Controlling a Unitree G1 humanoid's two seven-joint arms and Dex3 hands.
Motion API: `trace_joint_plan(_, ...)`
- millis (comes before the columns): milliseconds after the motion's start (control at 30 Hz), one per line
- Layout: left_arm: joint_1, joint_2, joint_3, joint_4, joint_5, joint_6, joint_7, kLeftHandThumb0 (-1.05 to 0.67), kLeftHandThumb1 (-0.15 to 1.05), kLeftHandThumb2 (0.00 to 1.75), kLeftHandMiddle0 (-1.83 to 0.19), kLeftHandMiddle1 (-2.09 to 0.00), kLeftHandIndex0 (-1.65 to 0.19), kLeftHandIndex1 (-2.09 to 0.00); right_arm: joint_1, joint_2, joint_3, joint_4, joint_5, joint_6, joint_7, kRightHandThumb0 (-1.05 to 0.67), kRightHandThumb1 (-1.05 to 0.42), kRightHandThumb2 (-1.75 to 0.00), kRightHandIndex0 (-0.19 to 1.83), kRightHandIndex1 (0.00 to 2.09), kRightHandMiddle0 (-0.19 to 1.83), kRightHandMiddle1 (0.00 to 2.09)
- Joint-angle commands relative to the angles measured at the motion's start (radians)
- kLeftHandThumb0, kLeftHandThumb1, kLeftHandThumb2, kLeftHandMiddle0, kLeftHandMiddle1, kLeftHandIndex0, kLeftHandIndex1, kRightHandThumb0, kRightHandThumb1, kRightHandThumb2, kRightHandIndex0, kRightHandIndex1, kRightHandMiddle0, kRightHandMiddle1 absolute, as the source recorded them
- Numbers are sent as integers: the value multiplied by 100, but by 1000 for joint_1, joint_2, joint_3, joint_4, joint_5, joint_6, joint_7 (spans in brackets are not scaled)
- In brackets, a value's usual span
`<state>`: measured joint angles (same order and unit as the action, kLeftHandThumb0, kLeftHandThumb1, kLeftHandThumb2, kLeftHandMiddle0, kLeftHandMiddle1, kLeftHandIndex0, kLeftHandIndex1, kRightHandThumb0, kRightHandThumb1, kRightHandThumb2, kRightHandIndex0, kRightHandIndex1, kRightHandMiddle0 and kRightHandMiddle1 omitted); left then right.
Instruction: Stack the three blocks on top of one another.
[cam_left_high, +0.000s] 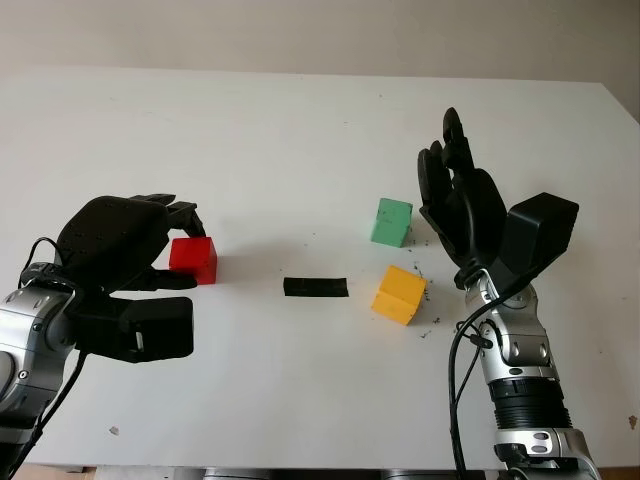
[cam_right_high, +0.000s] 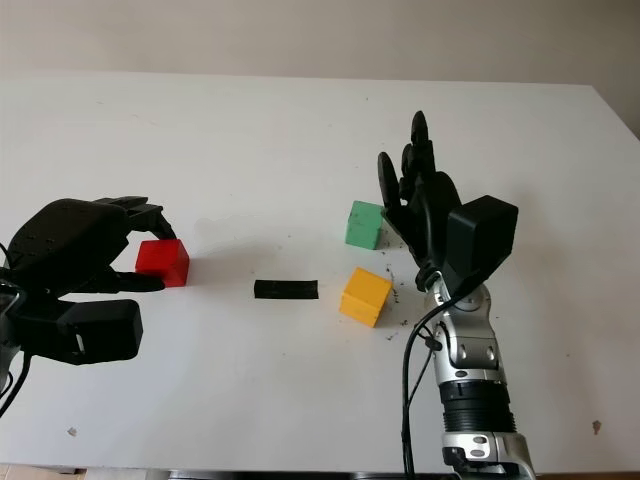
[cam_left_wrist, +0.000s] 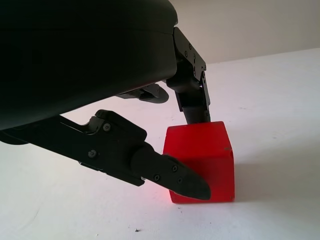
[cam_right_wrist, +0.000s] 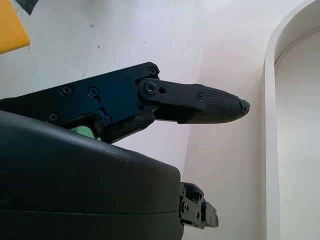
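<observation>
On the white bench (cam_left_high: 300, 120), left robot hand (cam_left_high: 150, 255) curled around red block (cam_left_high: 193, 258) for a lift, right robot hand (cam_left_high: 455, 195) open beside green block (cam_left_high: 392, 222), yellow block (cam_left_high: 399, 294) near.

I find no readable text, labels, brand marks, numbers or signs. The faces I can see of the red block (cam_left_wrist: 202, 160), green block (cam_left_high: 392, 221) and yellow block (cam_left_high: 399, 293) are plain, and so is the tabletop (cam_left_high: 300, 130).
</observation>
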<state>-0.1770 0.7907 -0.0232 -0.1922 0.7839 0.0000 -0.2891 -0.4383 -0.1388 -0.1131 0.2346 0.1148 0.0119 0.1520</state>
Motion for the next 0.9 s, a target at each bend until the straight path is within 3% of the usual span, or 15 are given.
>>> trace_joint_plan(0,-5,14,13,-18,-15,-15,-5,-33,97,5,-41,-6,-46,-110,5,-1,1,-11,4,-7,5,-68,-105,-54,-19,0,-19,0)
trace_joint_plan(200,-57,-7,23,-47,-111,-56,-31,-40,102,6,-43,-6,-44,-123,5,6,3,-8,4,-6,1,-69,-105,-53,-19,0,-19,0)
trace_joint_plan(400,-116,-67,-6,-108,-221,-7,-119,-40,102,5,-42,-5,-43,-126,10,16,3,-8,6,-17,1,-69,-105,-53,-19,0,-19,1)
trace_joint_plan(567,-149,-121,-49,-150,-184,50,-137,-41,100,5,-40,-5,-43,-142,14,22,9,-14,0,-10,-6,-69,-105,-53,-19,0,-19,0)
trace_joint_plan(867,-172,-250,-168,-243,-42,211,-189,-31,96,4,-47,-8,-45,-142,21,42,15,-13,0,-15,-17,-67,-105,-54,-19,0,-19,0)
